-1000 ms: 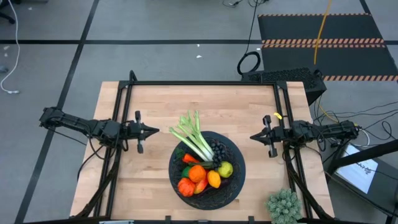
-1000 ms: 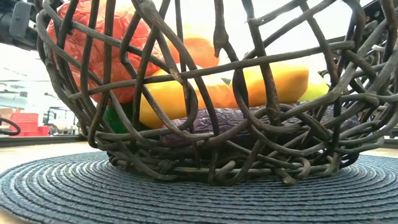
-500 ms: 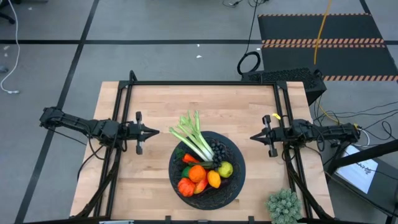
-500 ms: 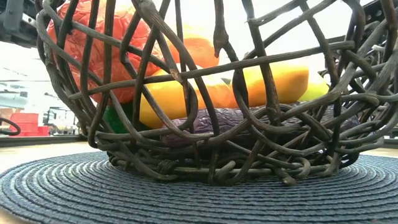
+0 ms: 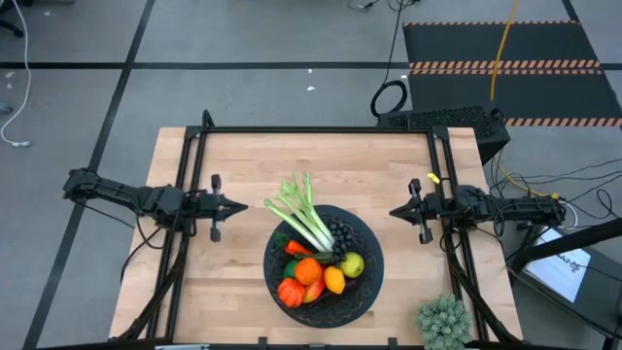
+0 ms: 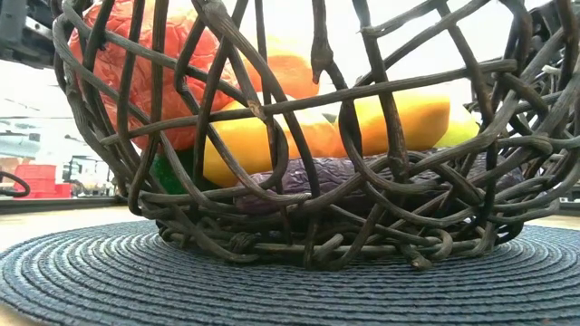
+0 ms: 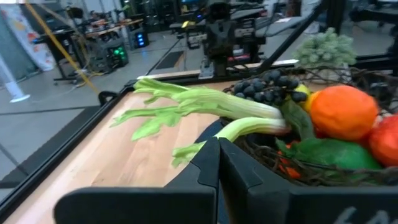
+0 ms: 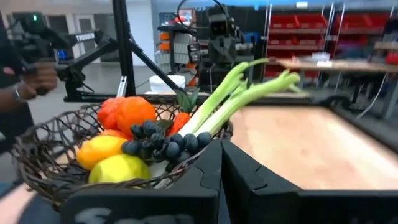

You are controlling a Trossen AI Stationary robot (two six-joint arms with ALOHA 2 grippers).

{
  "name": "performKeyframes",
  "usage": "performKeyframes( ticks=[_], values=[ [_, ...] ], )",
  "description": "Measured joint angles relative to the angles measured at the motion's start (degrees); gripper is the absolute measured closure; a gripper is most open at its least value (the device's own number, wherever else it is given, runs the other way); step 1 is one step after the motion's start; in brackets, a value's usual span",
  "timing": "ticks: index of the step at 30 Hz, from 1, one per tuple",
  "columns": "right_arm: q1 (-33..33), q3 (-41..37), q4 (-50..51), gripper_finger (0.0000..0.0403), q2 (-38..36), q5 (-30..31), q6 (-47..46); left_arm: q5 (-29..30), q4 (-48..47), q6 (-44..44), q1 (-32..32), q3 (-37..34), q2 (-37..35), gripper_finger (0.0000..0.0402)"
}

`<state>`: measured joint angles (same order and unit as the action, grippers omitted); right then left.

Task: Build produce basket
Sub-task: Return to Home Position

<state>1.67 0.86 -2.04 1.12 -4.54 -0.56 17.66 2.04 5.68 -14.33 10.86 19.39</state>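
The basket (image 5: 370,277), a round dark woven dish with a twig wall (image 6: 299,208), stands at the middle front of the table. The produce lies in it: a leek (image 5: 303,216) with its leaves over the far rim, dark grapes (image 5: 339,236), an orange (image 5: 308,271), a lemon (image 5: 334,280) and a red pepper (image 5: 291,291). My left gripper (image 5: 243,205) is shut at the table's left side, pointing level at the basket, with a gap of bare wood between them. My right gripper (image 5: 393,212) is shut at the right side, also level and apart from the basket. Both wrist views show the fingertips (image 7: 219,149) (image 8: 222,152) closed with nothing between them.
A bushy pale-green spiky clump (image 5: 444,323) sits at the table's front right corner. Black frame rails (image 5: 311,129) run along the table's far edge and sides. Bare wood lies on the far half of the table. A person's hand (image 8: 37,74) shows beyond the table in the right wrist view.
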Motion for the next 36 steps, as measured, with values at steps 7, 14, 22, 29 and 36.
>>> performKeyframes(
  ticks=[7, 14, 22, 29, 36],
  values=[
    [0.1, 0.0, -0.1, 0.0393, 1.6, -2.4, -2.5, -1.6, -1.9, -0.2, 0.0, 0.0, -3.0, 0.0388],
    [0.0, 0.0, -5.9, 0.0402, 1.0, -4.3, 4.7, -4.3, -4.1, -3.4, 0.0, 0.0, -4.6, 0.0395],
    [-0.7, 0.0, -1.2, 0.0402, -1.0, -4.5, 9.0, -4.7, -3.9, -2.4, 0.0, 0.0, -4.6, 0.0398],
    [-0.9, 0.0, -0.7, 0.0401, -0.9, -4.2, 7.9, -5.8, -4.0, -1.5, 0.0, 0.0, -4.9, 0.0392],
    [-0.9, 0.0, -0.5, 0.0399, -0.9, -4.4, 8.7, -8.2, -4.5, 1.0, 0.0, 0.0, -8.3, 0.0396]
  ],
)
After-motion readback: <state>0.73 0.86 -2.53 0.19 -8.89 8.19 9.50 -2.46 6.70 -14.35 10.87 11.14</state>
